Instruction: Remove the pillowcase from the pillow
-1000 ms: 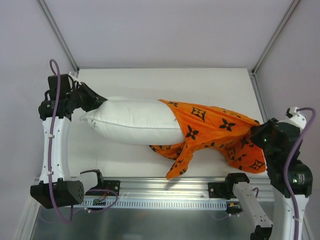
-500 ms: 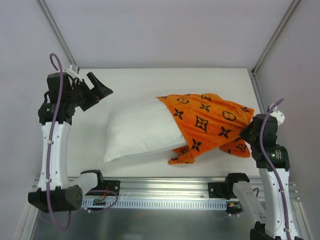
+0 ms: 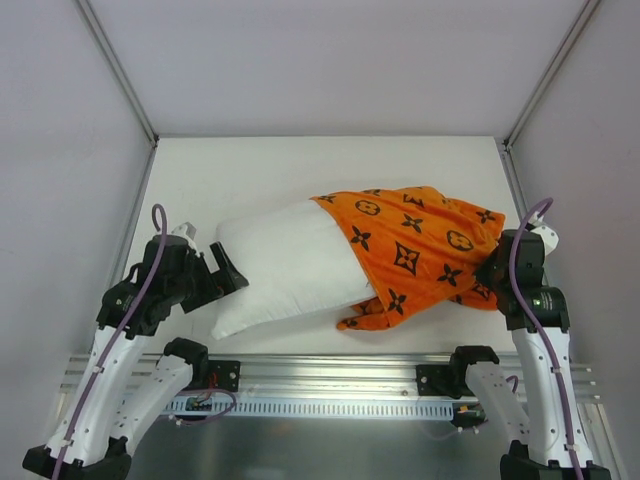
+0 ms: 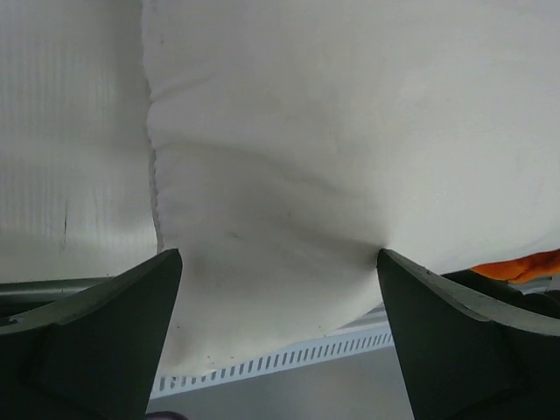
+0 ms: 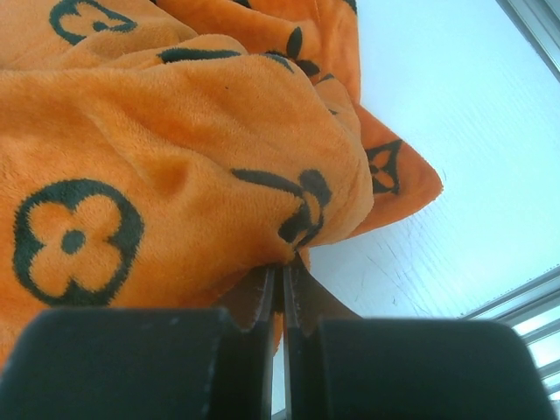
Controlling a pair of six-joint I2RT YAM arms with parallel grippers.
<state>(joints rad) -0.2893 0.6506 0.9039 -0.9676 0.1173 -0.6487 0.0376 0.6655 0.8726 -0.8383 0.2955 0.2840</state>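
The white pillow [image 3: 280, 262] lies slanted on the table, its right half still inside the orange pillowcase [image 3: 420, 240] with black flower motifs. My left gripper [image 3: 225, 272] stands open at the pillow's near-left corner. In the left wrist view that pillow [image 4: 289, 157] corner bulges between the wide-apart fingers [image 4: 105, 332] of the left gripper [image 4: 278, 255]. My right gripper [image 3: 492, 272] is shut on the pillowcase's right end. In the right wrist view, the right gripper [image 5: 282, 273] pinches a fold of the plush pillowcase [image 5: 175, 157].
The white table [image 3: 300, 170] is boxed in by pale walls and metal corner struts. A slotted aluminium rail [image 3: 330, 378] runs along the near edge, between the two arm bases, and also shows under the pillow as the rail [image 4: 262, 363].
My left gripper let go of the pillow's left end, opened, and swung down to the near-left corner. The pillow dropped onto the table. The right gripper kept its hold on the pillowcase.
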